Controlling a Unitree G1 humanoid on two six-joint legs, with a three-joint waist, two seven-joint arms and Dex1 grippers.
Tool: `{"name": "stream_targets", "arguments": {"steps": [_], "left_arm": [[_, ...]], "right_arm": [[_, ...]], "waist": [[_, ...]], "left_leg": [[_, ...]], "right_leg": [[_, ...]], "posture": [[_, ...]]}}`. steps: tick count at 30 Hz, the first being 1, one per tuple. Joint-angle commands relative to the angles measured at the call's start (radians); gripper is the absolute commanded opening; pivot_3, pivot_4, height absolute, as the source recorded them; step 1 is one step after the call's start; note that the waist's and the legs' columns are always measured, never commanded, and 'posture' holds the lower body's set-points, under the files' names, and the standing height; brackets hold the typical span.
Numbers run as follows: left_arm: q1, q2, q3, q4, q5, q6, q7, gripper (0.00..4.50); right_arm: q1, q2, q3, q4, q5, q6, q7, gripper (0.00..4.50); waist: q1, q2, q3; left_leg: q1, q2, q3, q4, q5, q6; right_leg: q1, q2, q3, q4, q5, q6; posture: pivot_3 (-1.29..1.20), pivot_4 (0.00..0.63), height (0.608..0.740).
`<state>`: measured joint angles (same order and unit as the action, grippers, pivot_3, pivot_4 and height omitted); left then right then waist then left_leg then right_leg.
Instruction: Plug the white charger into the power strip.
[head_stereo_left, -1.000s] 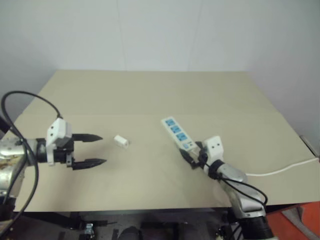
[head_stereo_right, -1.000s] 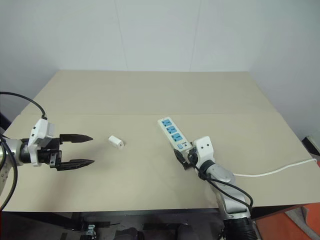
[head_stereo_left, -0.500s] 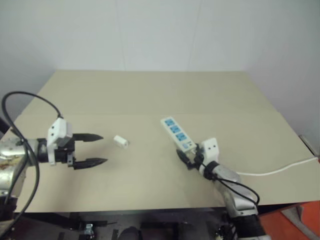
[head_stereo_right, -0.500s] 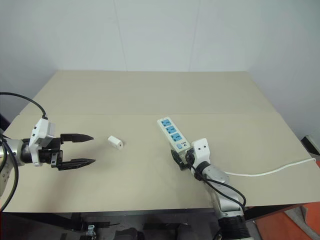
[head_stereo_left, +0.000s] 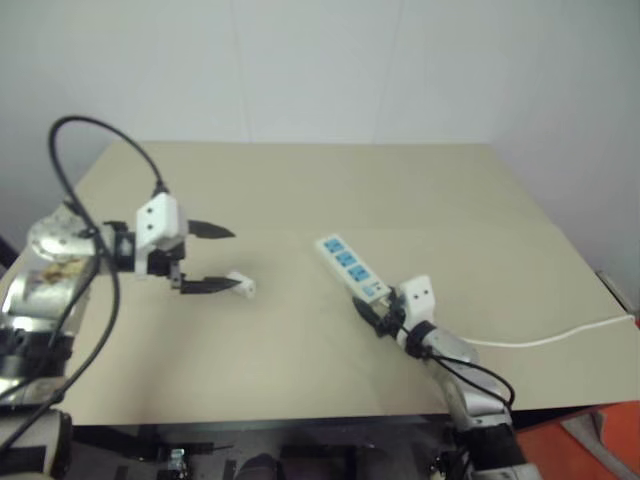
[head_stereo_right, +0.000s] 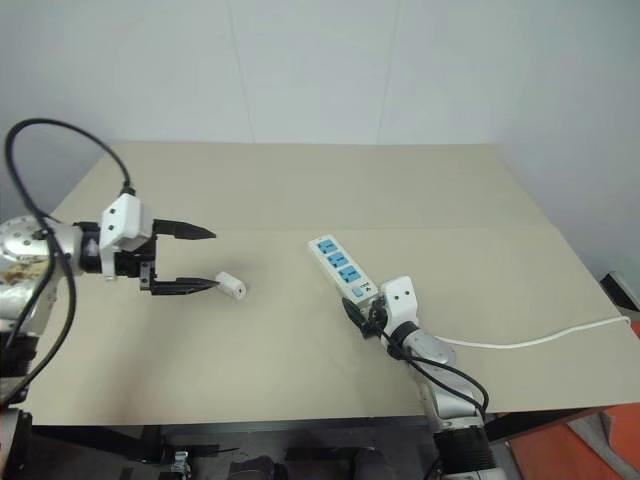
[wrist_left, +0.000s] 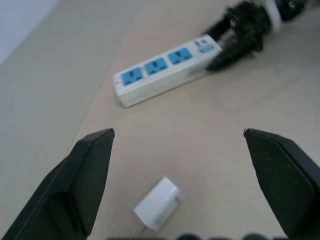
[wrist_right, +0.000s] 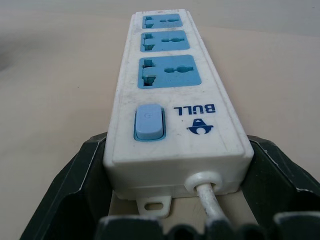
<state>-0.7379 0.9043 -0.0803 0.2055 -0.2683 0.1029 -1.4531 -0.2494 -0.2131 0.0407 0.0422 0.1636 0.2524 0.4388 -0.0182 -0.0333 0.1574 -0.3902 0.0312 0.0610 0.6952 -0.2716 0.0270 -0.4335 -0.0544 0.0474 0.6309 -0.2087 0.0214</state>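
The white charger (head_stereo_left: 243, 285) lies on its side on the tan table, left of centre. My left gripper (head_stereo_left: 234, 259) hovers just left of it, open wide; its nearer fingertip (head_stereo_right: 208, 285) is still high above the table. In the left wrist view the charger (wrist_left: 156, 210) lies between the two spread fingers. The power strip (head_stereo_left: 350, 268), white with blue socket faces, lies aslant at centre right. My right gripper (head_stereo_left: 373, 309) has its fingers pressed on both sides of the strip's cord end (wrist_right: 175, 150), beside the blue switch.
The strip's thin white cord (head_stereo_left: 560, 338) runs off to the table's right edge. The table's far half (head_stereo_left: 320, 185) is bare, with a white wall behind it. A black cable loops over my left arm (head_stereo_left: 90, 140).
My left arm rose and swung right toward the charger, rolling its gripper. The right fingers closed in on the strip's cord end, and the strip shifted slightly left.
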Motion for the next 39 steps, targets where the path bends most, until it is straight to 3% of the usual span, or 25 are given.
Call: {"name": "stream_targets", "arguments": {"steps": [1,8,14,24,39], "left_arm": [[-0.18,-0.016,-0.142,0.141,0.113,-0.179,-0.142,4.5],[-0.526,-0.06,-0.588,0.454,0.205,-0.441,-0.161,4.5],[-0.711,-0.261,-0.819,0.729,0.425,-0.564,-0.161,4.5],[-0.759,-0.44,-0.856,0.954,0.663,-0.643,-0.126,4.5],[-0.704,-0.491,-0.811,0.981,0.867,-0.604,-0.041,4.5]], "right_arm": [[-0.015,-0.006,0.002,0.026,-0.003,-0.017,0.013,3.42],[-0.034,-0.013,-0.003,0.066,0.002,-0.022,0.036,3.42],[-0.044,-0.021,0.0,0.084,-0.003,-0.011,0.051,3.42],[-0.031,-0.016,-0.001,0.077,-0.009,-0.006,0.04,3.42],[-0.013,-0.018,0.003,0.057,-0.012,0.003,0.027,3.42]], "waist": [[0.0,0.0,0.0],[-0.004,-0.001,0.0],[-0.001,-0.001,0.0],[-0.005,-0.002,0.0],[-0.002,-0.002,0.0]], "left_leg": [[0.0,0.0,0.0,0.0,0.0,0.0],[0.0,0.0,0.0,0.0,0.0,0.0],[-0.001,0.0,0.0,0.001,0.0,0.001],[-0.007,-0.001,-0.001,0.002,0.0,0.001],[-0.009,-0.001,-0.003,0.003,-0.001,0.002]], "right_leg": [[0.0,0.0,0.0,0.0,0.0,0.0],[0.001,0.0,0.001,-0.001,0.0,0.0],[0.001,0.001,0.002,-0.001,0.0,0.001],[-0.004,0.001,0.003,-0.001,0.0,0.002],[-0.005,0.0,0.002,-0.001,0.001,0.003]], "posture": [[0.0,0.15,0.74],[0.0,0.15,0.74],[0.0,0.15,0.74],[0.0,0.15,0.74],[0.0,0.15,0.74]]}}
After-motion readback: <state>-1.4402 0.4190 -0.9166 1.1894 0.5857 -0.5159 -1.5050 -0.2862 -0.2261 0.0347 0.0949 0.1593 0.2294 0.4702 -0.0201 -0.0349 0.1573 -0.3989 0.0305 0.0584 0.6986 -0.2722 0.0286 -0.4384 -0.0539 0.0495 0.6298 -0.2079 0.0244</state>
